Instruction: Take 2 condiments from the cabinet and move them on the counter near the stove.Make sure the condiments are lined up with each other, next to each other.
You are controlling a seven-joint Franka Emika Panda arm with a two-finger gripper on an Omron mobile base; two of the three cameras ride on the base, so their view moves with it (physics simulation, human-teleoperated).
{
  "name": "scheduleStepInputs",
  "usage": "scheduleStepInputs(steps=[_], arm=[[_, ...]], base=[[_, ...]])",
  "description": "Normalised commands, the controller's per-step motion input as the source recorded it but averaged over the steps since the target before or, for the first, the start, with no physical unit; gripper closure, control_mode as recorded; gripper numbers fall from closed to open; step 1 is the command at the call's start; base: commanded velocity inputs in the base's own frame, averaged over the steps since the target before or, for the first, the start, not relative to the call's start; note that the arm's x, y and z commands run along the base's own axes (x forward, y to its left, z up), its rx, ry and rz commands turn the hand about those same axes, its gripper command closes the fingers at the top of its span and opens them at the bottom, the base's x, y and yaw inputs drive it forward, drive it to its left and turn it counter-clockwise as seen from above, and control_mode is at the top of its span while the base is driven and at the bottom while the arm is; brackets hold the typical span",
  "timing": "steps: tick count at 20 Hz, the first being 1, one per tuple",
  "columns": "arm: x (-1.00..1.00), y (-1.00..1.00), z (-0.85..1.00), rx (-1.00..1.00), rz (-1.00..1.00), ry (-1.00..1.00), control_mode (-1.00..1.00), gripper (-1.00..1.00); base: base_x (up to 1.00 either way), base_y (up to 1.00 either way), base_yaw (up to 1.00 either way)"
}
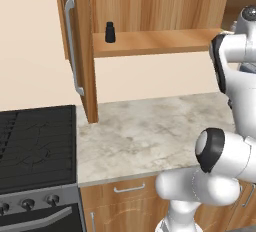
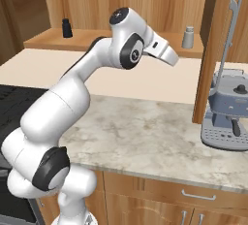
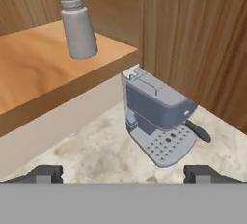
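You're on the first pick: your gripper (image 3: 123, 174), fingers spread and empty, faces the grey shaker (image 3: 77, 25) near the cabinet shelf's (image 3: 43, 68) right end; next, close in around it

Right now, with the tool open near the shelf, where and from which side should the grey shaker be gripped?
Grip the grey shaker around its straight round body, below the paler cap, coming in level from the open front of the cabinet. It stands upright near the shelf's front edge with bare wood either side, so the open tool should fit a finger on each side; the cabinet above probably rules out a top approach.
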Motion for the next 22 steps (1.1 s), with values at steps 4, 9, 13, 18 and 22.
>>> scheduleStepInputs(steps=[4,9,13,18,22], arm=[[0.29,-0.23,0.10,0.00,0.00,-0.10,-1.00,-1.00],[0.28,-0.11,0.03,-0.01,0.00,-0.15,-1.00,-1.00],[0.27,-0.13,0.03,-0.01,0.00,-0.06,-1.00,-1.00],[0.29,-0.11,0.21,-0.02,0.00,0.00,-1.00,-1.00],[0.35,-0.06,0.21,-0.02,0.00,0.00,-1.00,-1.00]], base=[[0.00,0.00,0.00],[0.00,0.00,0.00],[0.00,0.00,0.00],[0.00,0.00,0.00],[0.00,0.00,0.00]])
